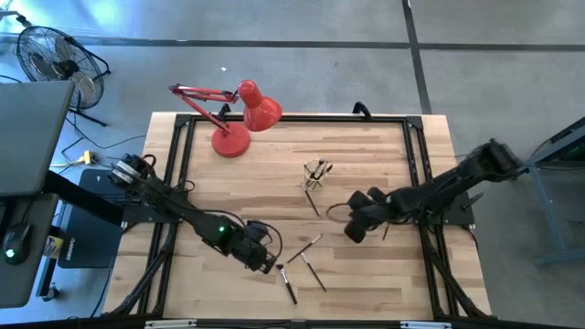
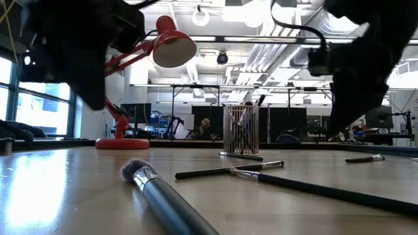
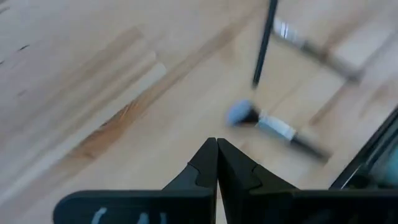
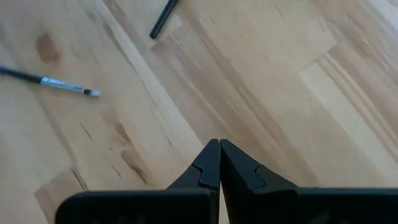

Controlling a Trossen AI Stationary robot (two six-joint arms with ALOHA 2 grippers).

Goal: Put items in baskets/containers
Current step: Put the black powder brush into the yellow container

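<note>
A small openwork cup of thin bars stands upright mid-table with several thin brushes standing in it. More brushes lie flat on the wood: a grey-tufted one, two crossing ones, one by the cup and one under the right arm. My left gripper is shut, above the table just left of the grey-tufted brush. My right gripper is shut, right of the cup, over bare wood, with a silver-banded brush ahead of it.
A red desk lamp stands at the table's far left on its round base. A black frame runs around the tabletop. Bare wood lies between the cup and the near brushes. A fan stands off the table.
</note>
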